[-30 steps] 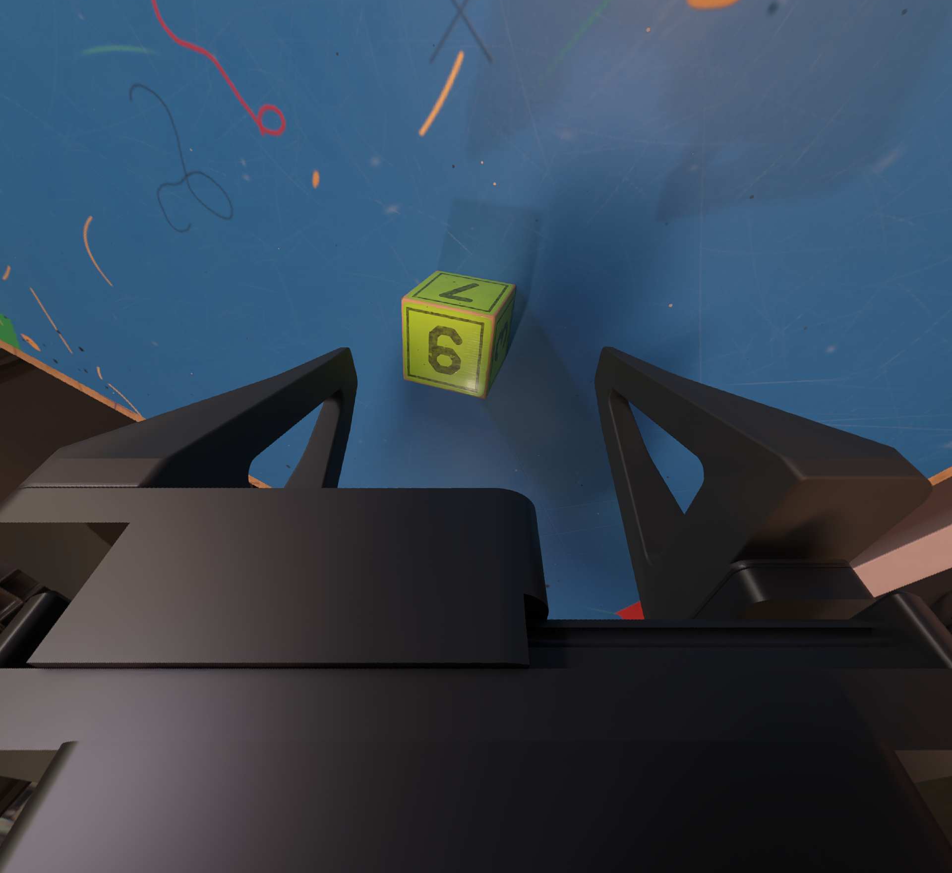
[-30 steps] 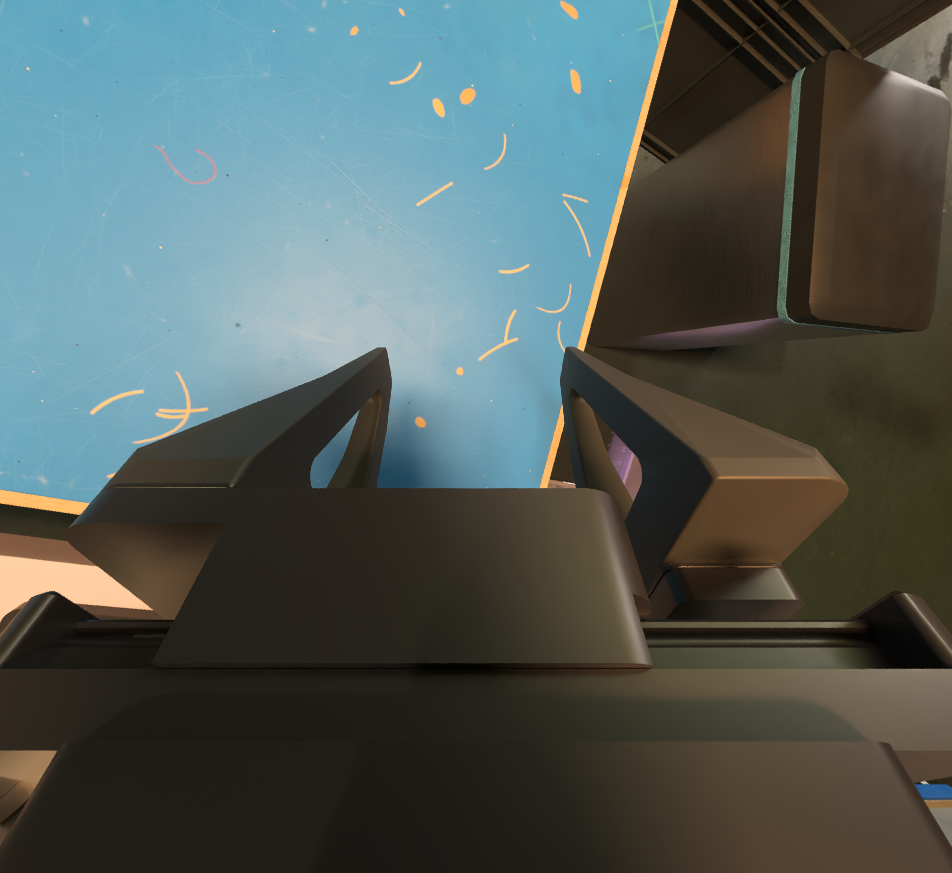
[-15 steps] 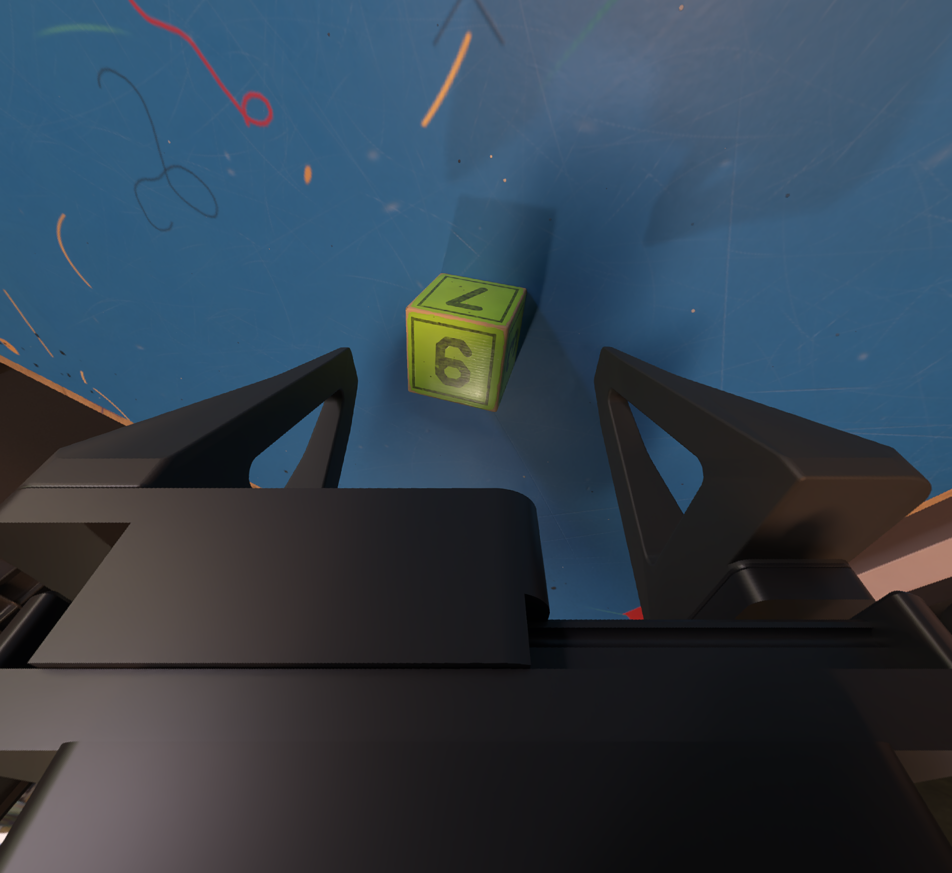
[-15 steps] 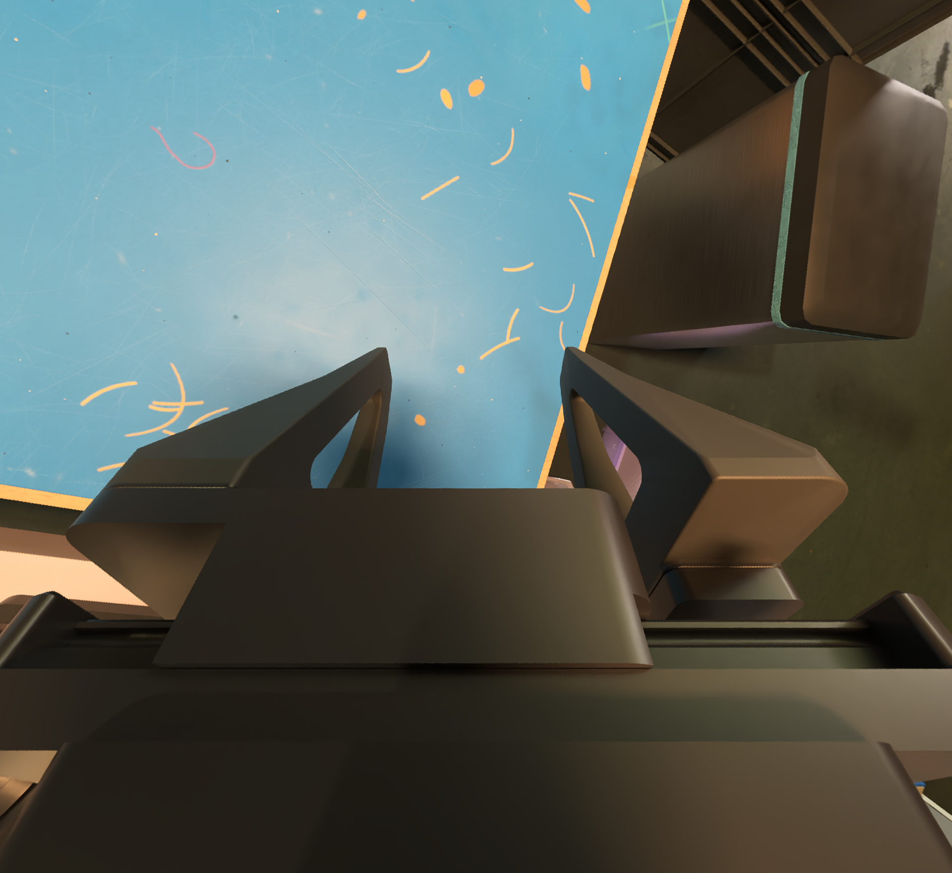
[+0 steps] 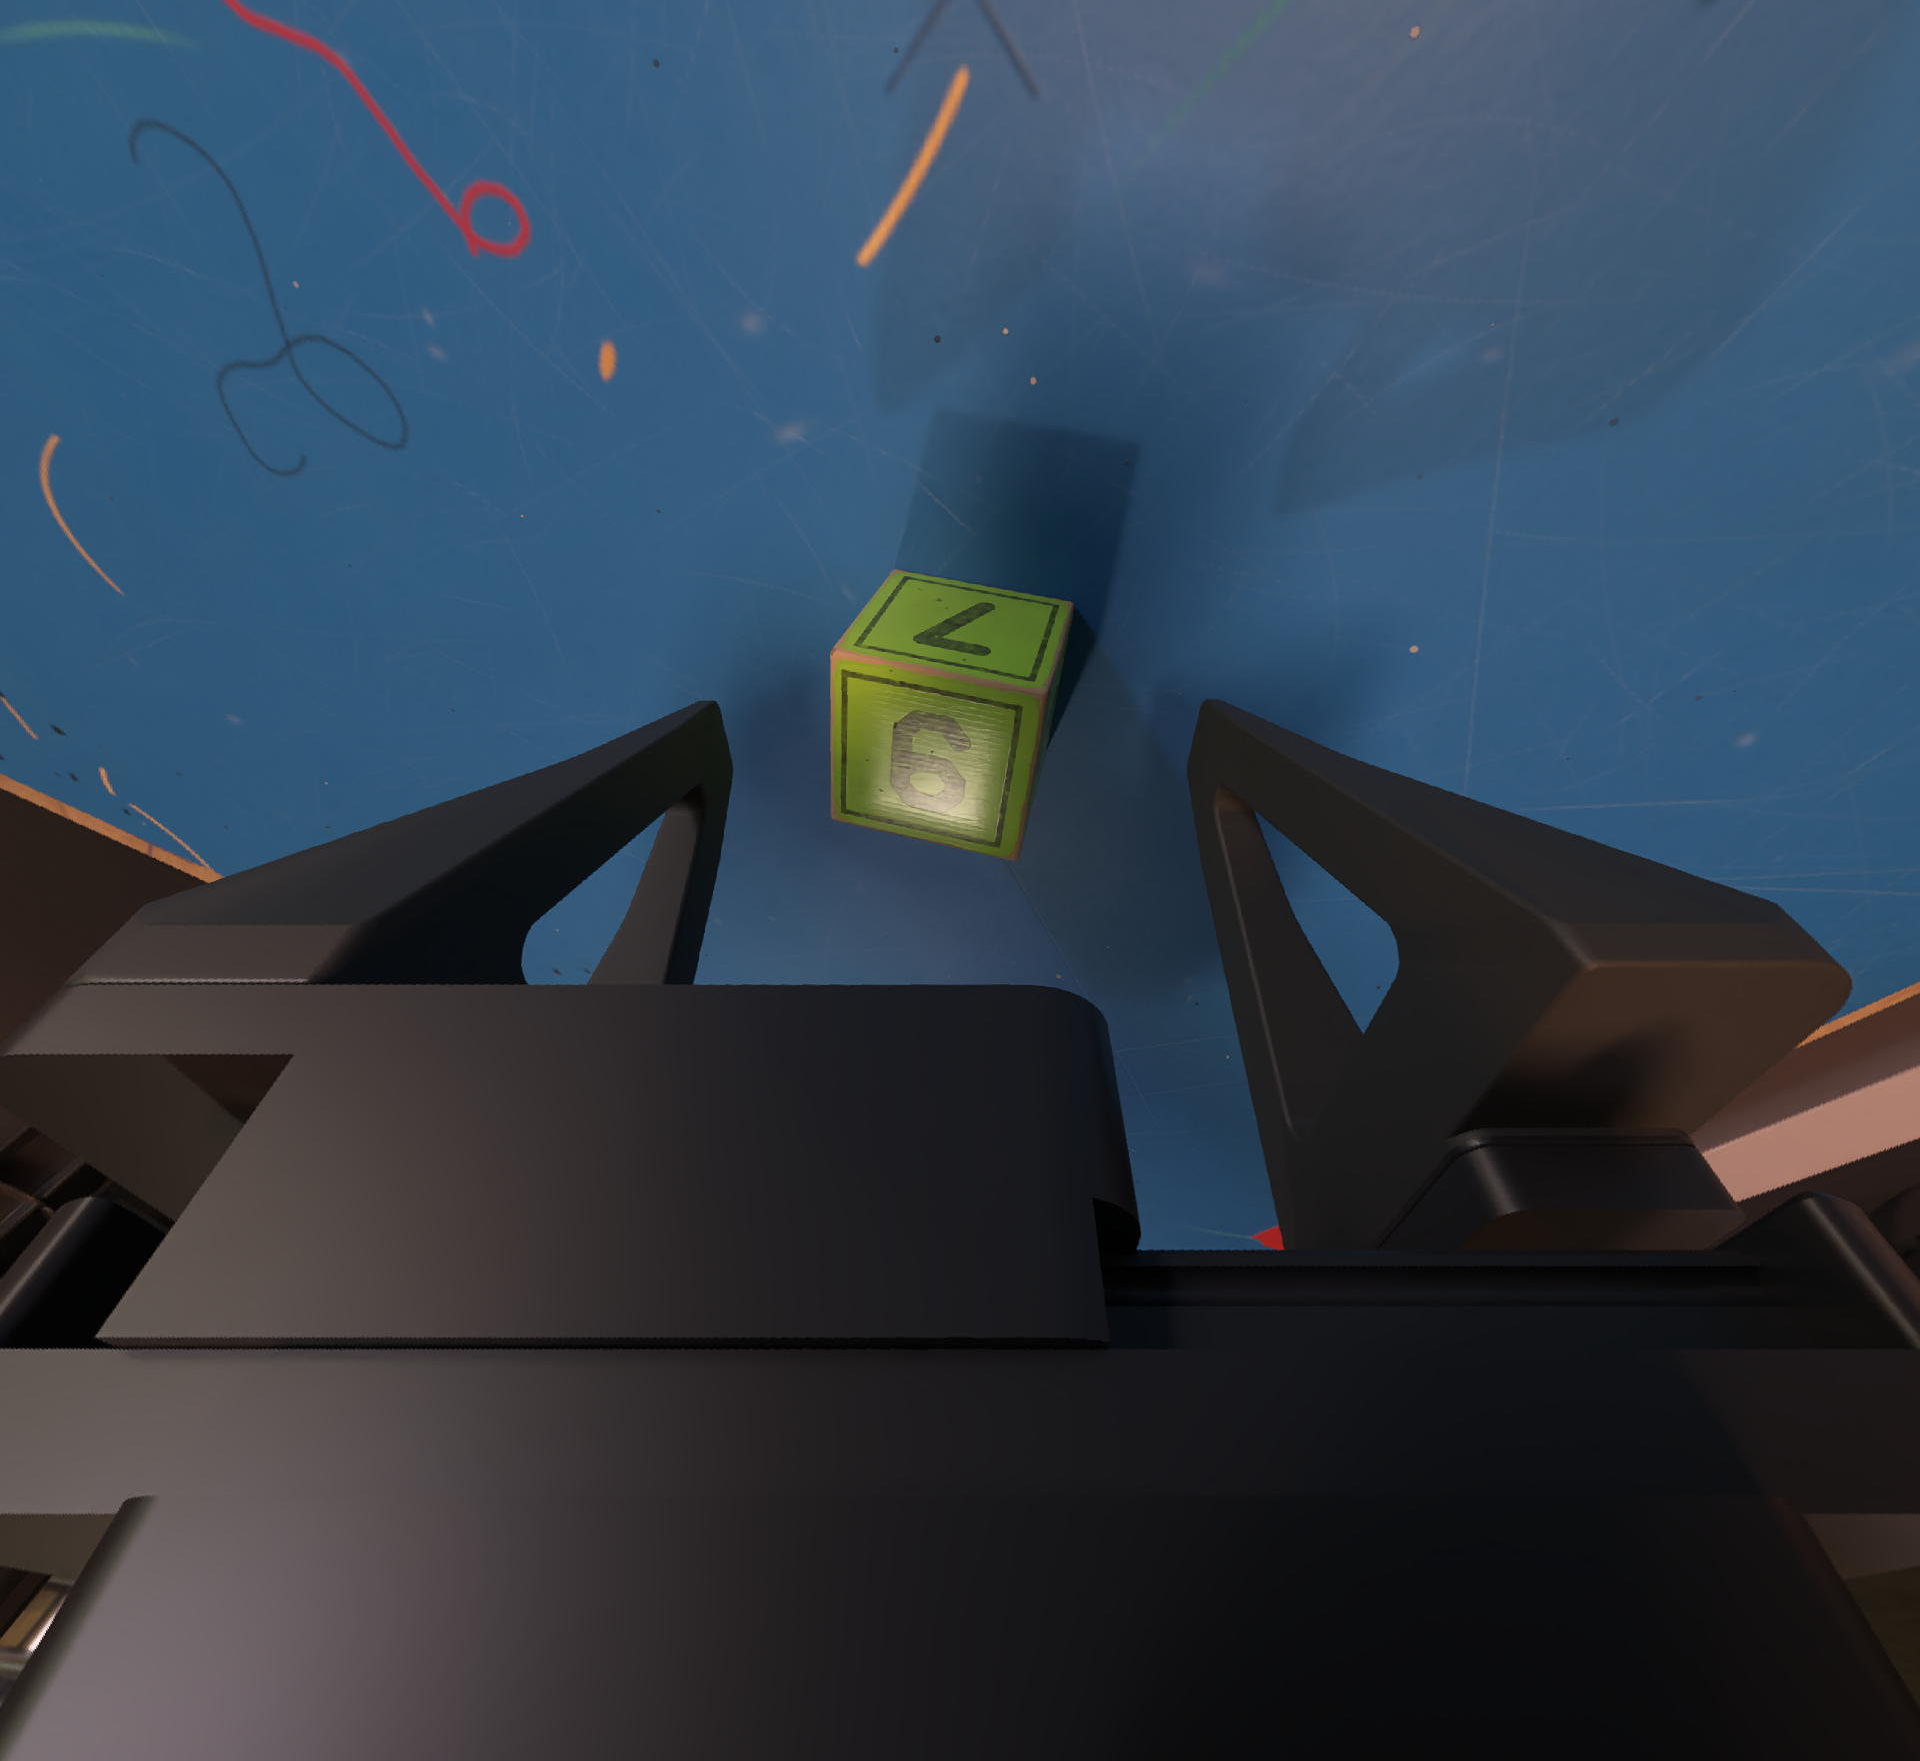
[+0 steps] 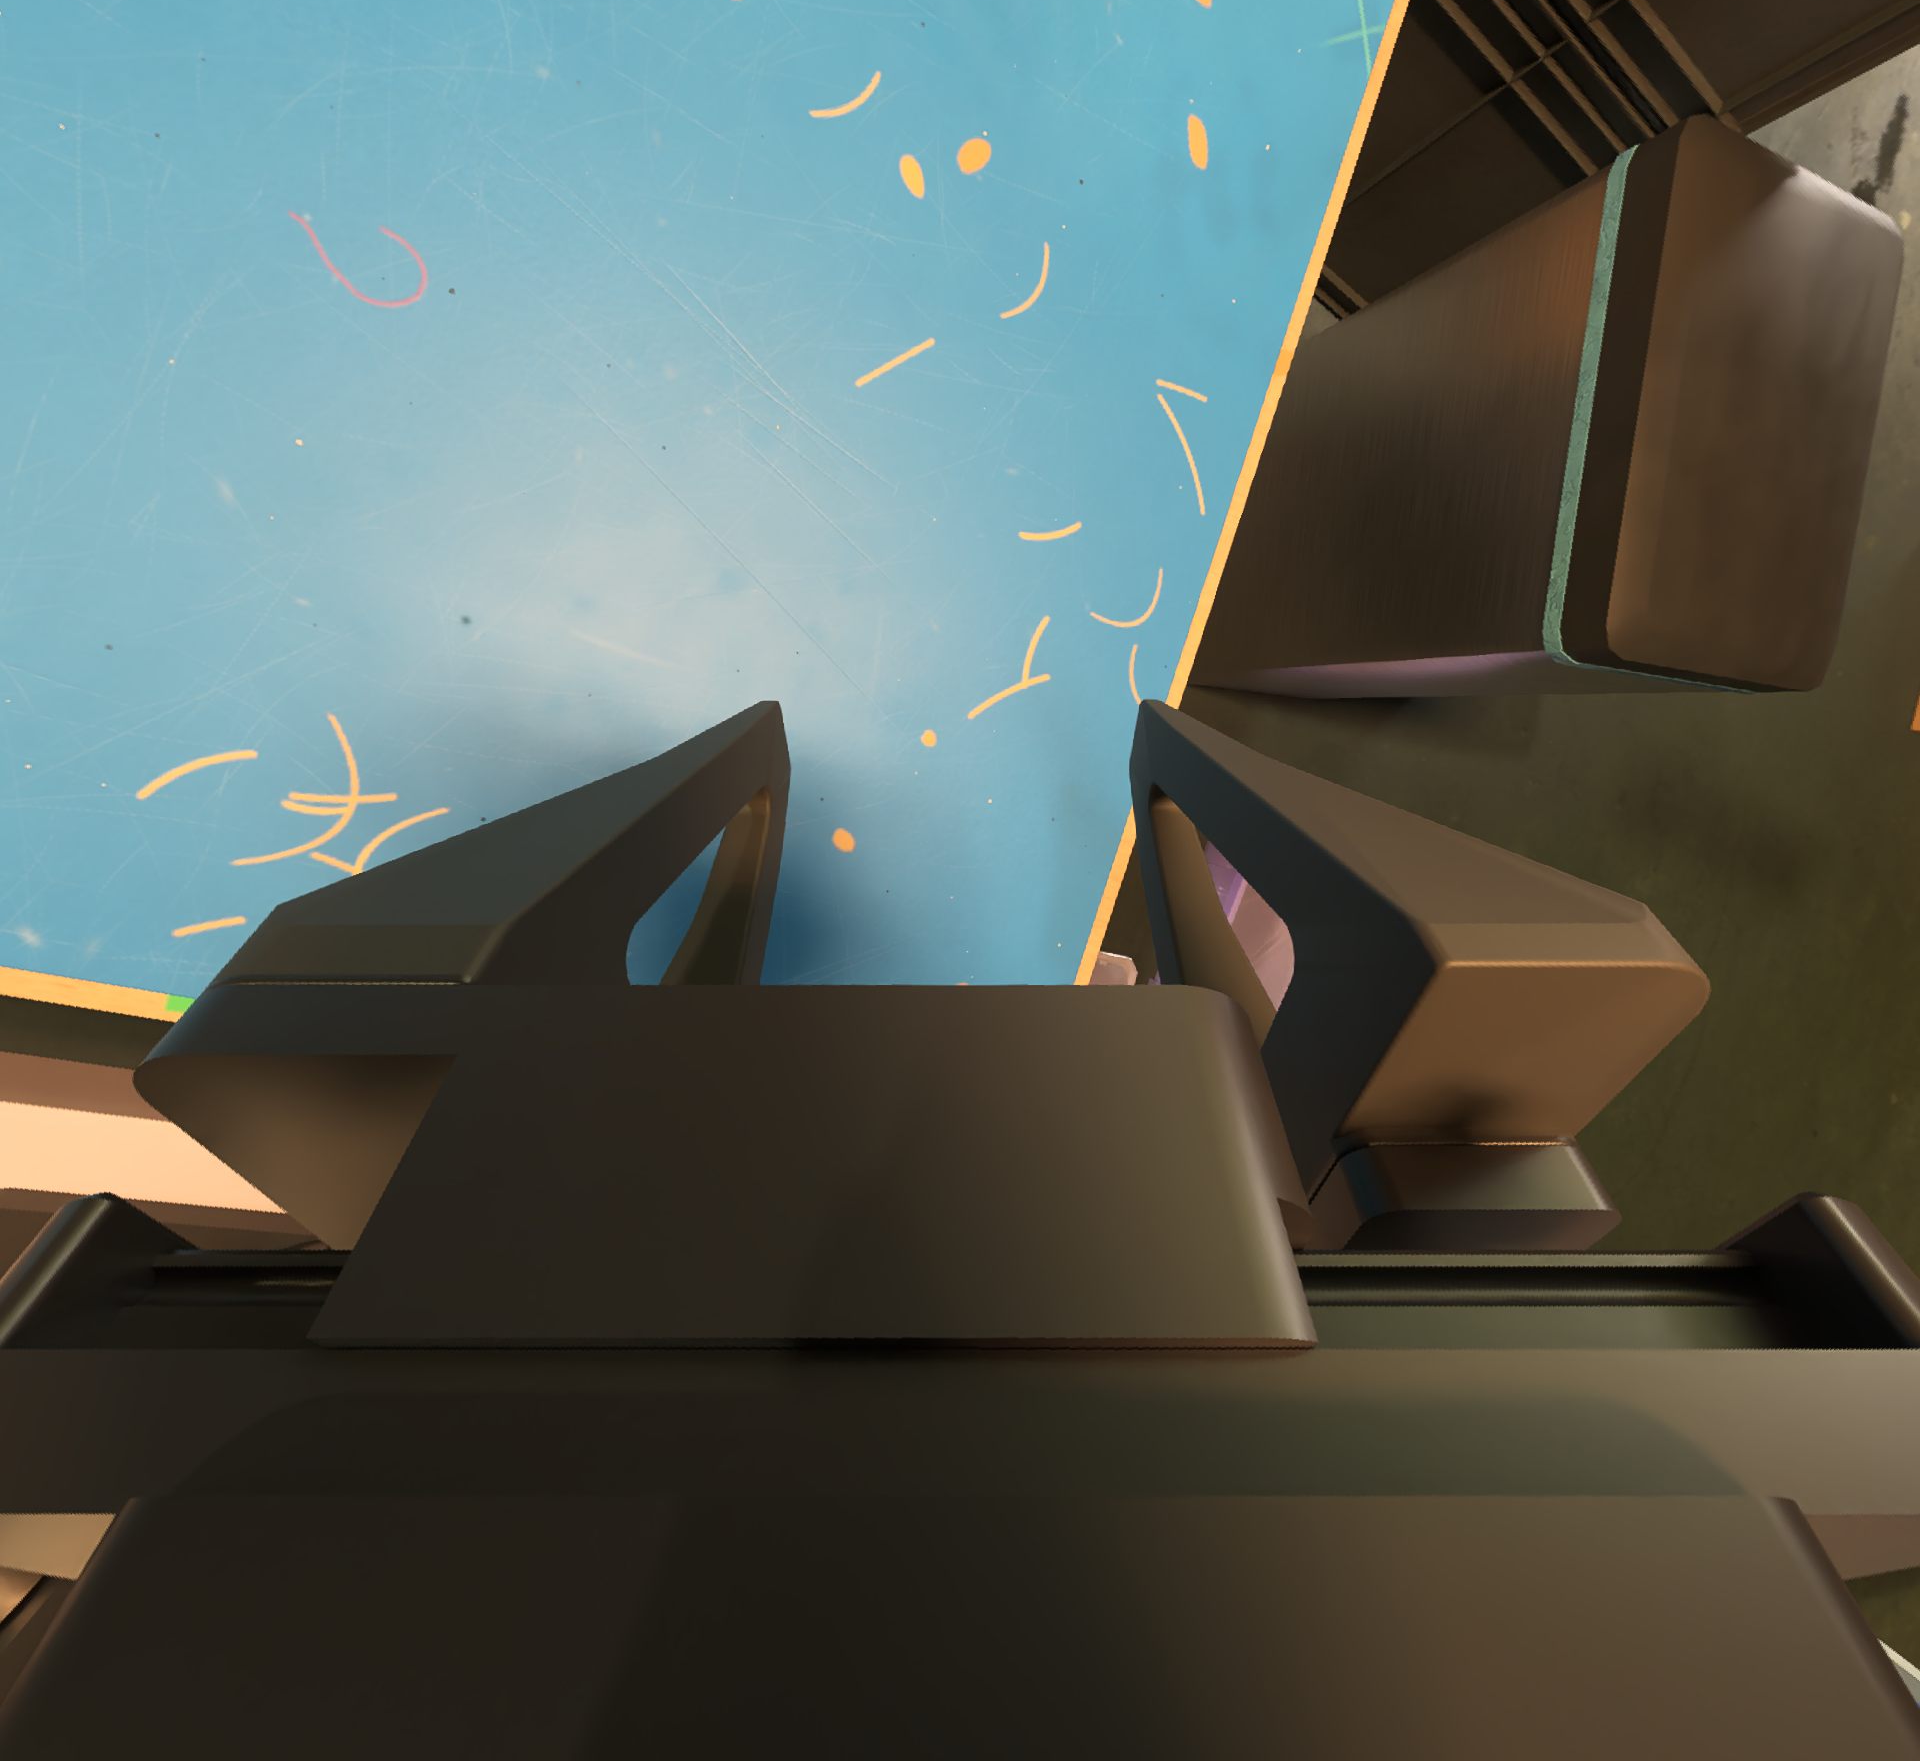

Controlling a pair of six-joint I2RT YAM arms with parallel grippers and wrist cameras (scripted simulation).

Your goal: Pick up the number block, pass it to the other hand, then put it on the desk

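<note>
A yellow-green number block (image 5: pixel 940 719) with dark digits on its faces rests on the blue desk (image 5: pixel 1455 672) in the left wrist view. My left gripper (image 5: pixel 956 724) is open above the desk, its two black fingers apart on either side of the block, not touching it. My right gripper (image 6: pixel 958 724) is open and empty over the right part of the desk (image 6: pixel 520 464), close to its orange edge. The block does not show in the right wrist view.
The desk bears scribbles and orange paint marks. In the right wrist view the desk's orange edge (image 6: pixel 1288 340) runs diagonally; beyond it stands a dark brown box-shaped object (image 6: pixel 1621 423) on a dim floor. The desk's near edge (image 5: pixel 104 823) shows at left.
My left gripper has moved closer to the block, which now sits larger and lower between the fingers. The right gripper has drifted slightly; the desk markings shifted a little.
</note>
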